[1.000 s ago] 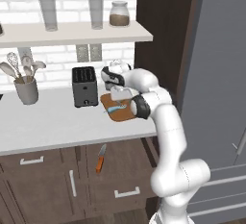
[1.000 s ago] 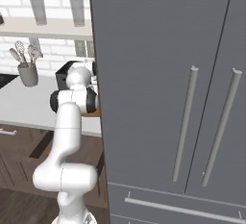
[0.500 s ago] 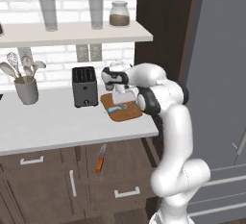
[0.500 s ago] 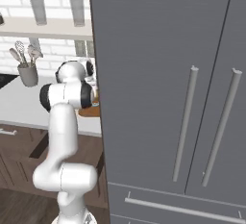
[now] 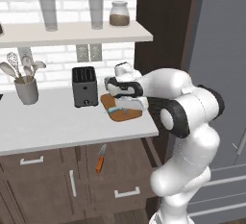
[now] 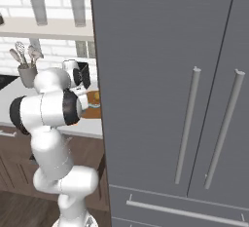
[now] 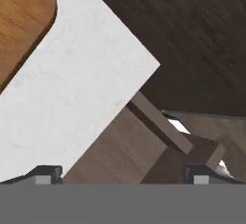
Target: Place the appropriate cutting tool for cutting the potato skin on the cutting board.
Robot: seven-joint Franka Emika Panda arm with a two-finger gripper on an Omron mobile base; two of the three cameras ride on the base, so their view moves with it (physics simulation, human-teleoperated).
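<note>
peeler [image 5: 114,109] lies on cutting board [image 5: 129,116], at its 9 o'clock edge; gripper [image 7: 122,174] spread wide, empty; placement looks complete.

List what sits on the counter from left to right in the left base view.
Utensil holder → toaster → cutting board with the peeler lying on it.

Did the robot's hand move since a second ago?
Yes. In the left base view the hand has lifted off the cutting board and drawn back toward the robot, away from the toaster, leaving the peeler there.
</note>
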